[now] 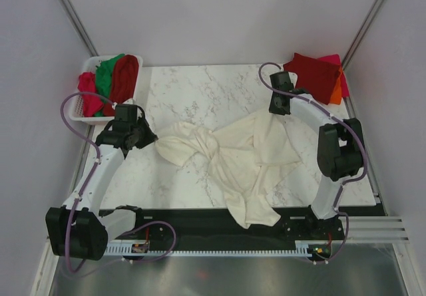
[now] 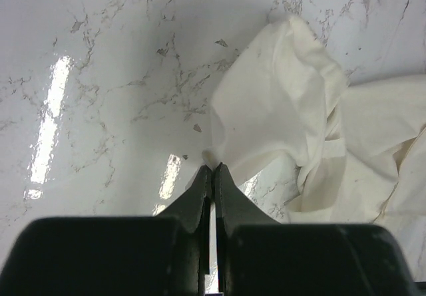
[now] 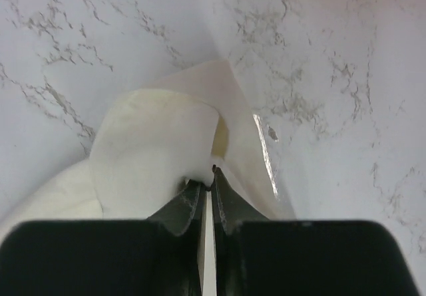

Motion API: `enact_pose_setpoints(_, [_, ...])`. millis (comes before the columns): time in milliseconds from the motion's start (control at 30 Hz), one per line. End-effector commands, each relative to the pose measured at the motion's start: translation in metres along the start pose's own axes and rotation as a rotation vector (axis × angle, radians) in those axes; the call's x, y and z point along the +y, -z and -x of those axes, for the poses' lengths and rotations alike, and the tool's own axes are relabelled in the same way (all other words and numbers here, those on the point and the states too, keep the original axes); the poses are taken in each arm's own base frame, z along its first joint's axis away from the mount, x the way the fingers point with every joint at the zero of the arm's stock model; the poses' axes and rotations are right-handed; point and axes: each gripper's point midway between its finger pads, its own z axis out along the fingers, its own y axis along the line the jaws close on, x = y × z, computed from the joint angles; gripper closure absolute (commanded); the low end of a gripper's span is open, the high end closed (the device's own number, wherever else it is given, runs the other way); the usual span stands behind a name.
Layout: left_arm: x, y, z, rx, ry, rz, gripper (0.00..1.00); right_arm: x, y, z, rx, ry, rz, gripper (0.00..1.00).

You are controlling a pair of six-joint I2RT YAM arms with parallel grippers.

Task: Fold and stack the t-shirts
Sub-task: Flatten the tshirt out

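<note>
Left gripper (image 2: 212,168) and right gripper (image 3: 207,175), jaws closed, are each pinching an edge of the cream-white t-shirt (image 1: 233,156).

White basket (image 1: 74,113), seemingly on marble table (image 1: 200,96)

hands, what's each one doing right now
left hand: closed on an edge of the cream t-shirt
right hand: closed on the same t-shirt

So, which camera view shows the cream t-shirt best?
The top external view: it shows the whole cream t-shirt crumpled across the table, one part hanging over the near edge. The left wrist view shows only a bunched corner pinched at the left fingers; the right wrist view only a fold between the right fingers.
</note>
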Motion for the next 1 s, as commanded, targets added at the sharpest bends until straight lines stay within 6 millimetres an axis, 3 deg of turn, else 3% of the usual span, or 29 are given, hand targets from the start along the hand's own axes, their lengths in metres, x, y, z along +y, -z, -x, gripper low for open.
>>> enact_pose_setpoints(0, [0.012,0.004,-0.001,-0.008,-0.062,0.032,0.98,-0.031,0.003,-0.008,0.017,0.004,-0.13,0.89])
enact_pose_setpoints(67, [0.011,0.005,0.0,-0.014,-0.067,0.029,0.98,-0.037,0.003,-0.026,0.057,-0.036,-0.092,0.94])
enact_pose_setpoints(100, [0.011,0.006,0.001,-0.019,-0.071,0.027,0.98,-0.046,0.007,-0.05,0.096,-0.037,-0.077,0.96])
enact_pose_setpoints(167, [0.009,0.007,0.004,-0.024,-0.08,0.021,0.98,-0.033,0.013,-0.076,0.157,-0.055,0.035,1.0])
enact_pose_setpoints(200, [0.008,0.008,0.004,-0.023,-0.084,0.016,0.98,-0.034,0.023,-0.103,0.206,-0.057,0.071,1.0])
enact_pose_setpoints(267, [0.003,0.011,0.006,-0.027,-0.089,-0.004,0.98,-0.025,0.042,-0.126,0.233,-0.079,0.14,1.0])
enact_pose_setpoints(300, [0.002,0.013,0.007,-0.032,-0.09,-0.012,0.98,-0.019,0.066,-0.139,0.207,-0.064,0.182,1.0])
enact_pose_setpoints(400, [0.001,0.017,0.011,-0.053,-0.101,-0.014,0.98,-0.005,0.109,-0.163,0.186,-0.12,0.268,1.0])
enact_pose_setpoints(467, [0.002,0.017,0.012,-0.058,-0.105,-0.011,0.98,0.001,0.122,-0.185,0.231,-0.155,0.308,1.0])
enact_pose_setpoints(500, [0.001,0.017,0.011,-0.054,-0.113,-0.015,0.98,0.003,0.128,-0.208,0.272,-0.16,0.322,0.87])
enact_pose_setpoints(533, [0.0,0.017,0.011,-0.051,-0.118,-0.021,0.98,0.003,0.131,-0.219,0.289,-0.149,0.326,0.66])
enact_pose_setpoints(567, [0.001,0.016,0.01,-0.046,-0.121,-0.02,0.98,0.002,0.133,-0.228,0.297,-0.134,0.319,0.14])
enact_pose_setpoints(600, [0.001,0.016,0.01,-0.045,-0.127,-0.019,0.98,-0.004,0.134,-0.235,0.287,-0.098,0.279,0.02])
enact_pose_setpoints(667, [0.003,0.014,0.007,-0.033,-0.127,-0.014,0.98,-0.013,0.131,-0.225,0.232,-0.072,0.219,0.02])
enact_pose_setpoints(733, [0.003,0.013,0.004,-0.024,-0.119,-0.018,0.98,-0.015,0.133,-0.184,0.105,-0.063,0.156,0.02])
enact_pose_setpoints(767, [0.003,0.012,0.003,-0.021,-0.116,-0.016,0.98,-0.011,0.135,-0.168,0.068,-0.065,0.159,0.02])
enact_pose_setpoints(833, [0.003,0.013,0.004,-0.025,-0.116,-0.016,0.98,0.002,0.139,-0.116,-0.021,-0.107,0.191,0.02])
enact_pose_setpoints(867, [0.004,0.013,0.004,-0.026,-0.117,-0.014,0.98,0.006,0.134,-0.106,-0.008,-0.123,0.205,0.02])
enact_pose_setpoints(900, [0.005,0.013,0.004,-0.028,-0.113,-0.01,0.98,0.001,0.132,-0.073,-0.047,-0.188,0.205,0.02])
enact_pose_setpoints(933, [0.005,0.013,0.005,-0.03,-0.112,-0.008,0.98,0.001,0.129,-0.054,-0.08,-0.219,0.217,0.02])
enact_pose_setpoints(967, [0.005,0.012,0.003,-0.026,-0.113,-0.008,0.98,0.0,0.115,-0.048,-0.06,-0.229,0.209,0.02])
